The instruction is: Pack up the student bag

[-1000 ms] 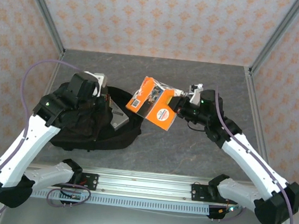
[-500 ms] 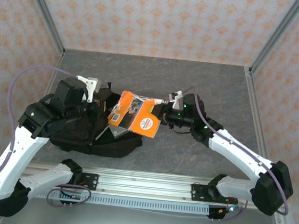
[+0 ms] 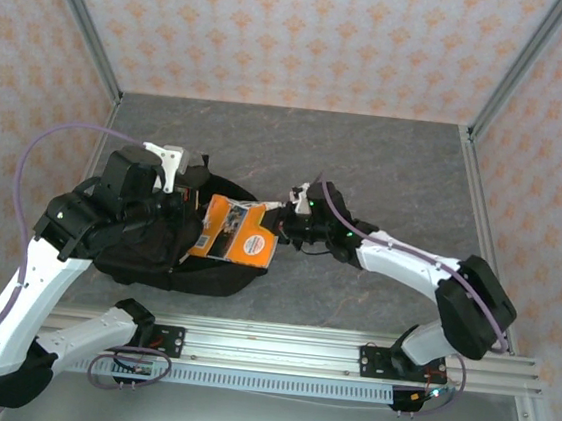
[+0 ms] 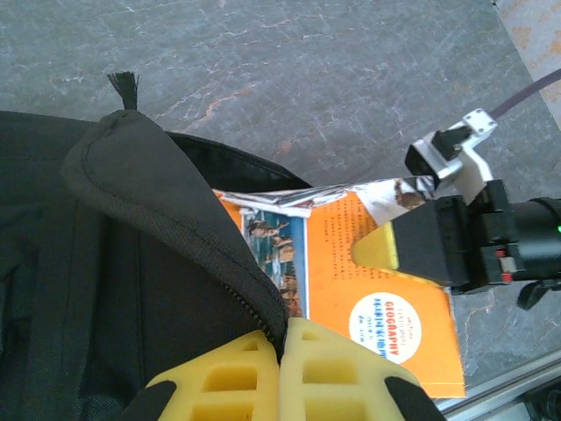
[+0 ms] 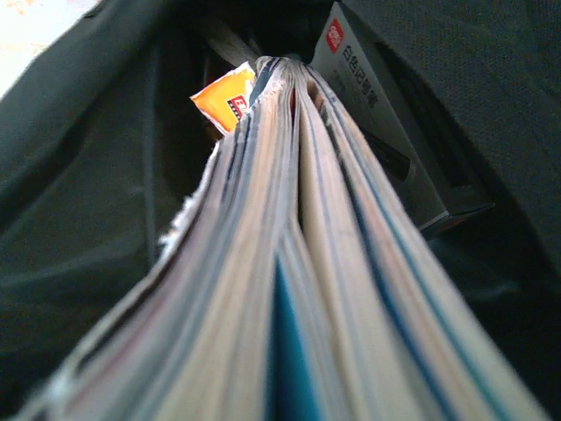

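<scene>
- Left: left gripper (image 4: 282,355) pinched tight on zipper rim of student bag (image 3: 141,246), propping mouth open. Bag lies at table's left, under left arm.
- Centre: orange geography book (image 3: 238,234), a second ago airborne right of bag, now has leading edge inside mouth.
- Right: right gripper (image 3: 283,219) clamped on book's right edge.
- Judgement: insertion part-done, release pending.

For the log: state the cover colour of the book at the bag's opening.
The book is orange with a white badge; clearest in left wrist view.
</scene>
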### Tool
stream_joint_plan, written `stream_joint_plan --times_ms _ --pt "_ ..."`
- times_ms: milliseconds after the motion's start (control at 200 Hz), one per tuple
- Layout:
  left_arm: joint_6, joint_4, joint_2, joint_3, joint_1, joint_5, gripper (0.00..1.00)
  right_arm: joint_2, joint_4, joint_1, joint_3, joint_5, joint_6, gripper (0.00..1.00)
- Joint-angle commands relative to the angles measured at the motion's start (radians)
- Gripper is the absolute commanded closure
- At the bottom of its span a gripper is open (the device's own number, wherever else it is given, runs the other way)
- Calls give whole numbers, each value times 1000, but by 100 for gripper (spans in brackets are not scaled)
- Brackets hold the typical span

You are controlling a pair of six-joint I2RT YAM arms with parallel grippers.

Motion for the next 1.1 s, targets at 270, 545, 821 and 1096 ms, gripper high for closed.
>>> stream_joint_plan --times_ms 270,545,821,1096 --pt "-17 118 -11 27 9 53 100 161 89 66 188 7 -45 100" --pt "-14 143 -32 21 9 39 100 398 37 111 400 7 -62 100" --pt "-36 175 -38 -20 9 86 100 628 -6 164 667 49 -71 98" --pt "-83 216 -21 -78 11 69 100 765 -28 176 799 62 -49 47"
